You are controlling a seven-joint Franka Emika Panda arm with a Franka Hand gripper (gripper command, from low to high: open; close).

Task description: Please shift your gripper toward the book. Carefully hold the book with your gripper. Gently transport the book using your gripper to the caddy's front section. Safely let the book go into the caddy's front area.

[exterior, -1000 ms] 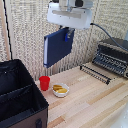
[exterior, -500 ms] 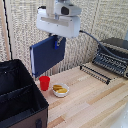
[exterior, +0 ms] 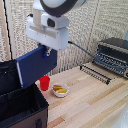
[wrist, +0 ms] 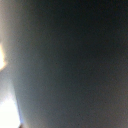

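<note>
1. The arm (exterior: 52, 20) is being held high over the bench (exterior: 95, 100), wrist pointing down.
2. The claw (exterior: 46, 51) is being kept closed on the top edge of the book (exterior: 36, 65).
3. The book is being hung tilted in the air, just above the caddy (exterior: 20, 107).
4. A dark blur is filling the wrist view.
5. Yellow pieces are being held in the bowl (exterior: 60, 89), beside the red cup (exterior: 45, 83).

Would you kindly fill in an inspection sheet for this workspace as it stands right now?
Surface: pale wooden table.
Job's things: navy book held in the air, tilted, above the black caddy.
Clutter: red cup; small bowl with yellowish contents; toaster oven; dark wire rack lying on the table.
Grippers: gripper shut on the book's upper edge; fingers mostly hidden.
Cables: a dark cable behind the arm.
Surroundings: pale woven wall panel.
</note>
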